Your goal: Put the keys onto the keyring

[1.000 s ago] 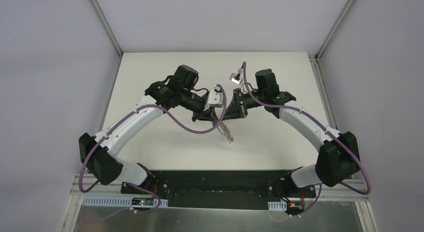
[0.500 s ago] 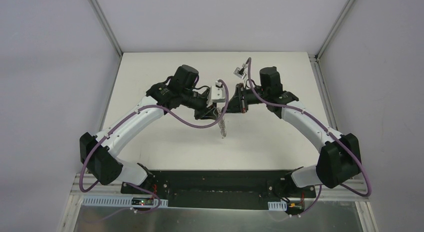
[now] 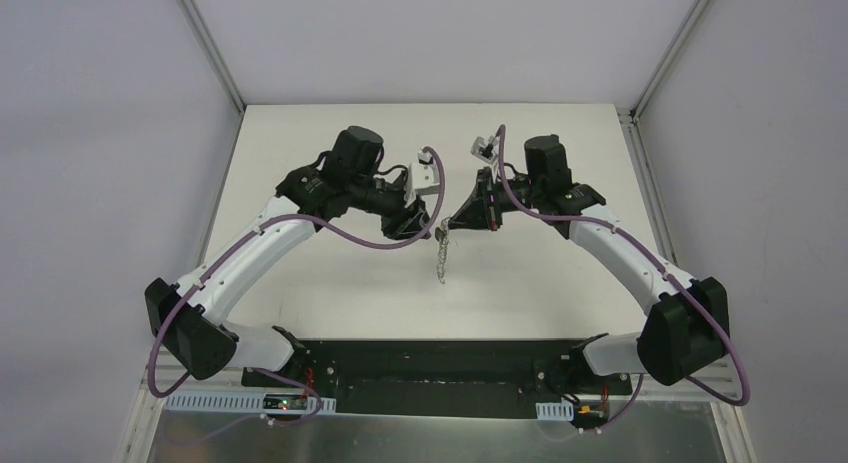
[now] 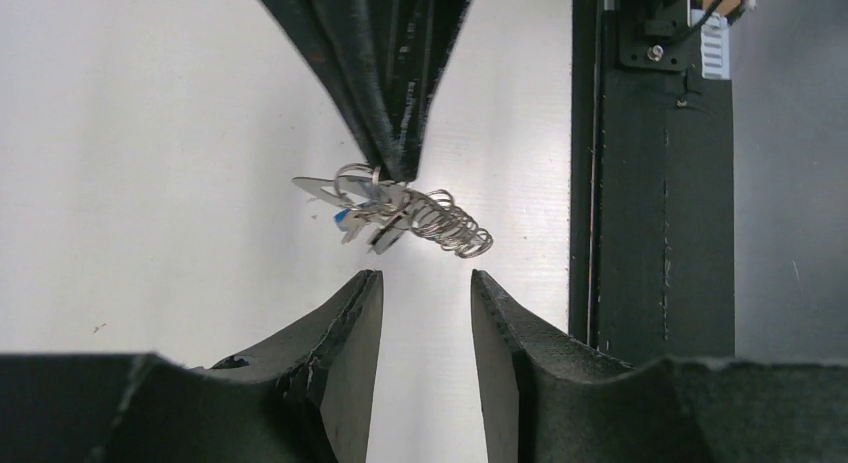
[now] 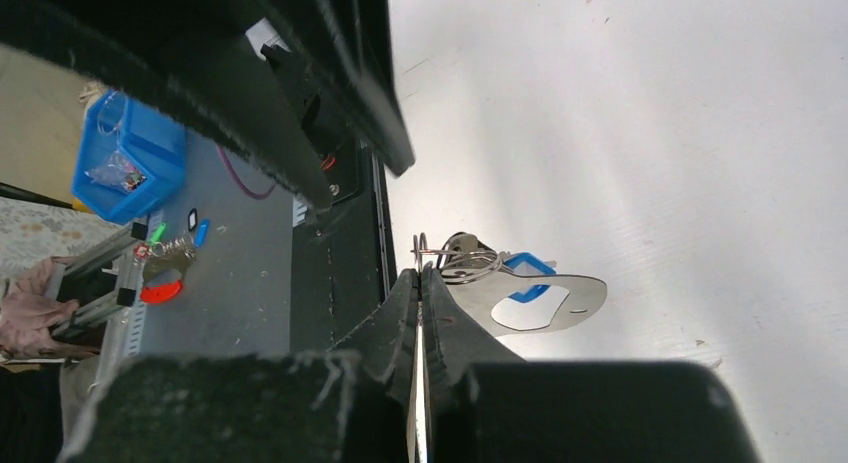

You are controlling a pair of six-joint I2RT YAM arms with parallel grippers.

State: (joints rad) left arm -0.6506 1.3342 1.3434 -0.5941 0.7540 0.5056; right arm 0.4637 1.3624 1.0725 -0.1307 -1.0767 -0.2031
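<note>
My right gripper [image 5: 421,276] is shut on a thin wire ring of the keyring [image 5: 572,295], a pale silvery oval loop held above the table. The blue oval tag [image 5: 526,266] of one key shows behind the loop. I cannot make out the black-headed key. In the left wrist view the keyring [image 4: 318,188], blue tag [image 4: 344,218] and dangling row of clips [image 4: 452,226] hang from the right gripper's shut fingers [image 4: 385,103]. My left gripper [image 4: 426,283] is open and empty, just short of the clips. From above, the clips [image 3: 440,258] hang between left gripper [image 3: 420,218] and right gripper [image 3: 455,221].
The black base plate [image 3: 430,363] runs along the table's near edge and shows in the left wrist view [image 4: 640,183]. Grey walls close in the white table [image 3: 300,283] on three sides. A blue bin [image 5: 125,168] stands beyond the table edge.
The left arm has drawn back to the left, opening a small gap between the grippers. The dangling clips have shifted left and now hang straighter from the right gripper.
</note>
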